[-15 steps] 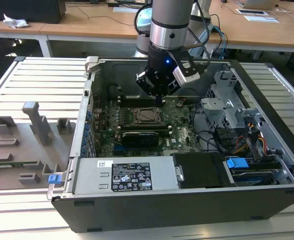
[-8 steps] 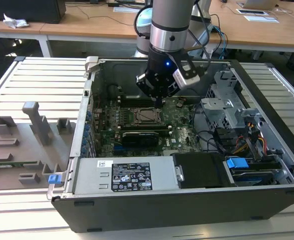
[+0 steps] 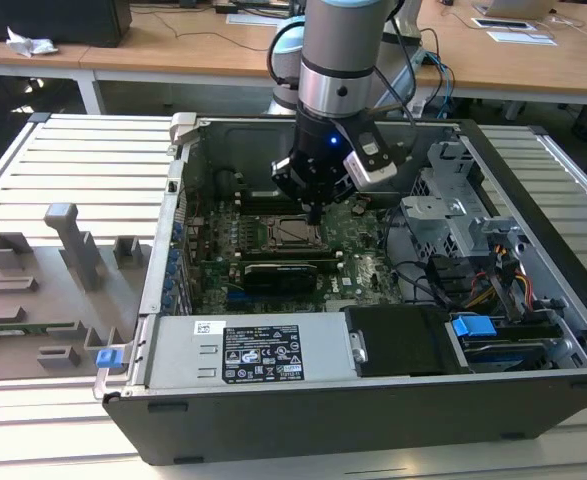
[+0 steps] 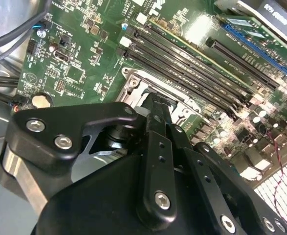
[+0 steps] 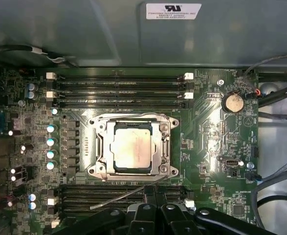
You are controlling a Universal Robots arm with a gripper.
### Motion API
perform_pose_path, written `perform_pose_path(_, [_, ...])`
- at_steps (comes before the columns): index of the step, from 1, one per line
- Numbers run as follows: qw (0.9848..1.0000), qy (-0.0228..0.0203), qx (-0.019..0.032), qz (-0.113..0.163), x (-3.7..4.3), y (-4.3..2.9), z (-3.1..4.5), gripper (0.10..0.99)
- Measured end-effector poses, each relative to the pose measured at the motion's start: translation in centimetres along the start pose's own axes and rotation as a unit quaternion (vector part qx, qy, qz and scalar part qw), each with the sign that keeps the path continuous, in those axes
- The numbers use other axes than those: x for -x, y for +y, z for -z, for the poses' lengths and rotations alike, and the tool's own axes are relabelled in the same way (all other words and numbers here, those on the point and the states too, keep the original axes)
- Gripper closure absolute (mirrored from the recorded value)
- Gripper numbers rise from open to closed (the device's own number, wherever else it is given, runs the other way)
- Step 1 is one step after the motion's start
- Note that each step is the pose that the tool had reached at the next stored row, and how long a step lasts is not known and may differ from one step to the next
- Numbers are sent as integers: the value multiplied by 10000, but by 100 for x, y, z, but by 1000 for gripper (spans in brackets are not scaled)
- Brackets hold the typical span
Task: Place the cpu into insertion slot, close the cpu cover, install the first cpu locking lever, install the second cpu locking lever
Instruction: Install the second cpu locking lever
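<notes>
The cpu (image 5: 130,149) lies flat in the insertion slot, its silver-grey top showing through the window of the cpu cover (image 5: 133,119). The cover is folded down around the chip, and the slot's pin grid is hidden beneath both. A thin metal locking lever (image 5: 119,198) sticks out at a slant beside the socket, raised off the board. My gripper (image 5: 156,192) is shut, its tips right at the lever's near end; I cannot tell whether they touch it. In the exterior view the gripper (image 3: 315,213) hangs inside the open computer case just above the socket (image 3: 293,232). The second wrist view shows the gripper (image 4: 156,100) at the socket's edge.
Rows of long black memory slots (image 5: 119,90) flank the socket on two sides. A coin battery (image 5: 232,102) and black cables (image 5: 280,171) lie beside it. The case holds a power supply (image 3: 243,352) and a drive cage (image 3: 453,215). A grey fixture tray (image 3: 43,290) sits at the exterior view's left.
</notes>
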State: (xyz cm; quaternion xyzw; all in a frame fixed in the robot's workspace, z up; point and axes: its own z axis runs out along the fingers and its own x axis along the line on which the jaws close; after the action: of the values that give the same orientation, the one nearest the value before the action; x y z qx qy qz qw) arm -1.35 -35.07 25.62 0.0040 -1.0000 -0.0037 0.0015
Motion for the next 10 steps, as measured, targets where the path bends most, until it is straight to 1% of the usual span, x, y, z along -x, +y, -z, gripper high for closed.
perform_pose_path(1, [10000,0,6,0,0,-4,-29,980])
perform_pose_path(2, [10000,0,19,2,-1,-10,-38,980])
perform_pose_path(3, [10000,0,53,1,-4,-28,-47,980])
perform_pose_path(4, [9999,-1,129,1,-8,-69,-54,980])
perform_pose_path(5, [9998,-1,188,1,-12,-106,-61,980])
perform_pose_path(6, [9997,-2,236,1,-18,-145,-80,980])
perform_pose_path(7, [9997,-3,241,0,-31,-151,-110,980])
perform_pose_path(10, [9997,-2,240,1,-109,-154,-208,980])
